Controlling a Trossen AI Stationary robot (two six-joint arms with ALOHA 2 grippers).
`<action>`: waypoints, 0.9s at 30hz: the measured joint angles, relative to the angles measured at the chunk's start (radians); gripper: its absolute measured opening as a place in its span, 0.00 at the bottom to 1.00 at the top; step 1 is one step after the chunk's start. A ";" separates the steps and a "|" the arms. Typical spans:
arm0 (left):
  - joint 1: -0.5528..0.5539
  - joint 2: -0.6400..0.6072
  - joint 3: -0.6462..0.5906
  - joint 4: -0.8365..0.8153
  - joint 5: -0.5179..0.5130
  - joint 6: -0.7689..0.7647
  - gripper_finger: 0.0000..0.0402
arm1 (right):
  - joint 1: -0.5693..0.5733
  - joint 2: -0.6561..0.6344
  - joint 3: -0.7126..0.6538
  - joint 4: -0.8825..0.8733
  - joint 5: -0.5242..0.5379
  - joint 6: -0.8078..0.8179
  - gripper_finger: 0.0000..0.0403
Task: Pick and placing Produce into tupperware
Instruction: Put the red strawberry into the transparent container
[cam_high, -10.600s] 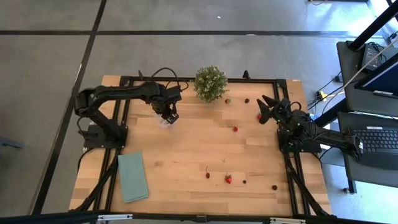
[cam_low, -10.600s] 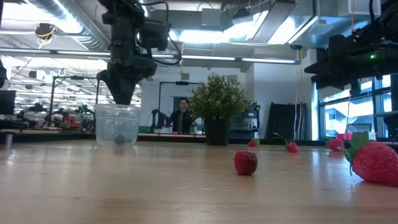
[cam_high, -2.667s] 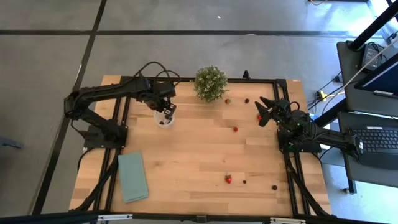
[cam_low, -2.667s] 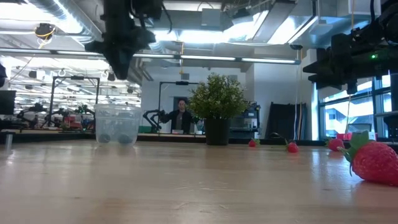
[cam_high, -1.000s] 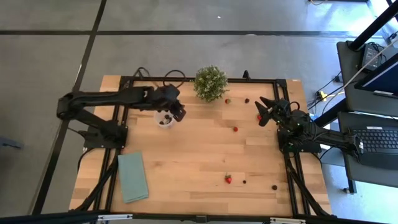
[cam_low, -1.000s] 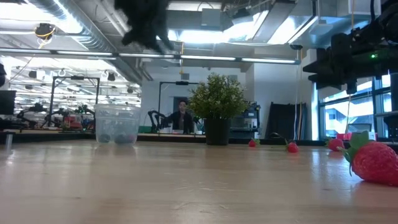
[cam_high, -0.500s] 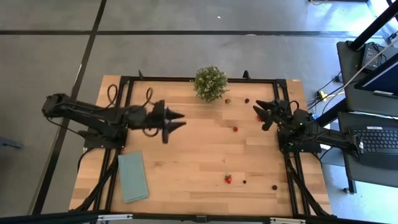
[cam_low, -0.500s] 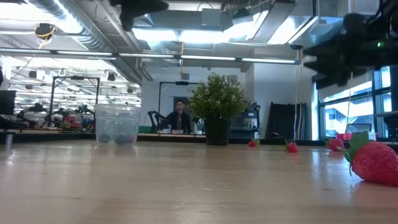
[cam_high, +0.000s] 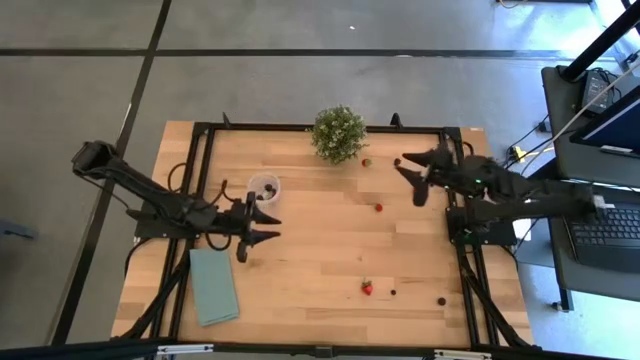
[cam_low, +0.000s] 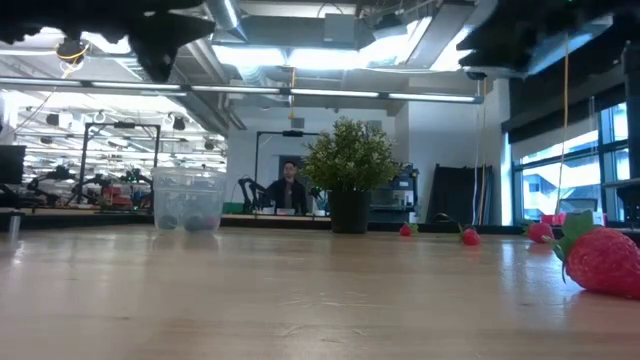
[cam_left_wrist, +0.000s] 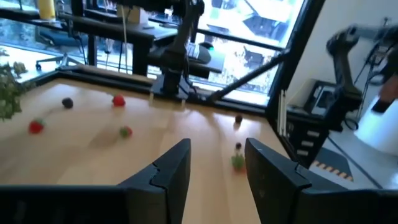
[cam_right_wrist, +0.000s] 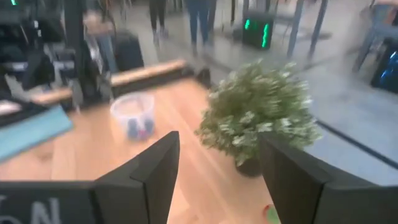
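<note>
The tupperware (cam_high: 264, 187) is a small clear cup standing on its base at the table's far left, also in the low view (cam_low: 189, 200) and right wrist view (cam_right_wrist: 132, 114), with a few pieces of produce inside. Loose produce lies about: strawberries (cam_high: 378, 207) (cam_high: 367, 288) (cam_low: 603, 262) and dark berries (cam_high: 397, 161) (cam_high: 441, 300). My left gripper (cam_high: 272, 228) (cam_left_wrist: 217, 171) is open and empty, on the near side of the cup, pointing level toward the right. My right gripper (cam_high: 402, 164) (cam_right_wrist: 217, 168) is open and empty, raised at the far right, facing the plant.
A bushy potted plant (cam_high: 338, 133) stands at the far edge's middle, close to my right gripper. A flat teal cloth (cam_high: 213, 285) lies at the near left. The black frame (cam_high: 300, 127) runs round the tabletop. A person stands far off in the room (cam_low: 290, 185).
My left gripper has swung away from above the tupperware toward the table's near edge and risen, tipping from pointing down to level. My right gripper has risen and reached toward the far edge and the plant. The tupperware and most of the loose produce have stayed put.
</note>
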 joint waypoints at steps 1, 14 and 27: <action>-0.013 0.000 -0.007 0.000 -0.009 0.000 0.36 | 0.016 0.055 0.048 -0.035 0.005 0.011 0.54; -0.107 0.008 -0.116 -0.007 -0.051 -0.080 0.39 | 0.193 0.577 0.486 -0.740 0.038 0.536 0.54; -0.106 0.008 -0.137 -0.003 -0.095 -0.097 0.36 | 0.222 0.805 0.468 -0.670 0.009 0.356 0.54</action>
